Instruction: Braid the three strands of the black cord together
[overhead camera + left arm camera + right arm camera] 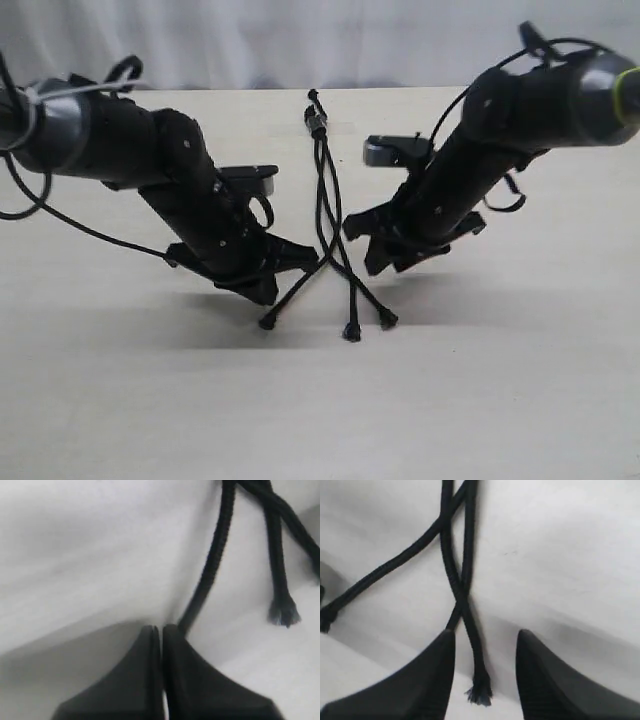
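Note:
The black cord hangs from its clasp at the table's far middle and splits into three strands that cross lower down. Their tips lie at the left, middle and right. My left gripper is shut. The left strand runs past the outer side of one finger, not visibly between the jaws. My right gripper stands open, and a strand's frayed tip lies between its fingers, touching neither. Two strands cross just ahead of it.
The beige table stretches toward the front. A white curtain hangs behind it. Both black arms lean in from the sides, with loose glossy cables trailing off the left arm.

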`<state>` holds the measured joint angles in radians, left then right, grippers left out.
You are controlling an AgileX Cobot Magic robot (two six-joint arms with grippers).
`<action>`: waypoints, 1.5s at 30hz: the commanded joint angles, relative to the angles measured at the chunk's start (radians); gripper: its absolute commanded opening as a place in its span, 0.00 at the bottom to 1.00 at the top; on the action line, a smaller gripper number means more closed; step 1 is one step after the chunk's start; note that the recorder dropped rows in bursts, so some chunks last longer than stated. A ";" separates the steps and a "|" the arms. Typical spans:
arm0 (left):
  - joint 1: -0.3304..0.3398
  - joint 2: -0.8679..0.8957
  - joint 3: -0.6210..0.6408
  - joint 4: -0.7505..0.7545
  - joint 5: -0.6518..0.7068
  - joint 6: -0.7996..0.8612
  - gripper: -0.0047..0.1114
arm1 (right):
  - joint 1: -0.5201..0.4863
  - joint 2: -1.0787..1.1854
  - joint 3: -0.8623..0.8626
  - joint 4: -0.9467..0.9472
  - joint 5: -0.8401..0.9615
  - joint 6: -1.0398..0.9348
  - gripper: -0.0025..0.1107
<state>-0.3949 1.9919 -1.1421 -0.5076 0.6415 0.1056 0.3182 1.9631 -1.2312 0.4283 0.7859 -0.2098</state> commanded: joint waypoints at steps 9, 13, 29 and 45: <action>0.220 -0.260 0.002 0.368 0.261 -0.106 0.06 | -0.166 -0.262 0.091 -0.113 0.156 0.046 0.06; 0.220 -0.430 0.033 0.388 0.240 -0.106 0.06 | -0.166 -0.381 0.198 -0.147 0.126 0.046 0.06; 0.220 -1.347 0.579 0.313 -0.163 -0.106 0.06 | -0.164 -1.145 0.707 -0.323 -0.336 0.159 0.06; 0.220 -1.544 0.599 0.311 -0.109 -0.106 0.06 | -0.164 -1.660 0.862 -0.302 -0.432 0.173 0.06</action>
<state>-0.1751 0.4545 -0.5477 -0.1867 0.5373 0.0000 0.1565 0.3780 -0.4225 0.1258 0.4010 -0.0410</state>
